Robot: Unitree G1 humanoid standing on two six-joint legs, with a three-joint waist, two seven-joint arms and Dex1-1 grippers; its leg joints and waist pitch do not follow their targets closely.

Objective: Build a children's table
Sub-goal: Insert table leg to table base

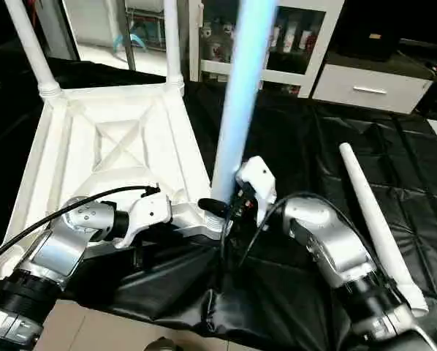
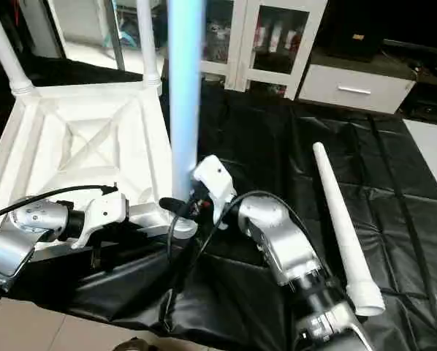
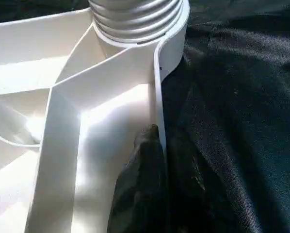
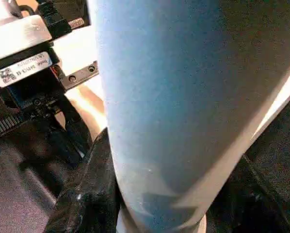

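While gripped, leg (image 1: 242, 95) in corner socket (image 1: 213, 213)

We see a tabletop draped in glossy black creased cloth (image 1: 335, 131) | behind it, a white glass-door cabinet (image 1: 291, 36) with items on its shelves | beside that, a white drawer unit with a metal handle (image 1: 368, 89) | pale tiled floor (image 1: 72, 329) below the near edge | bright floor (image 1: 109, 53) beyond.

You'll find one small white sticker (image 4: 23, 69) with a square code on a black module; its print is too small to read.
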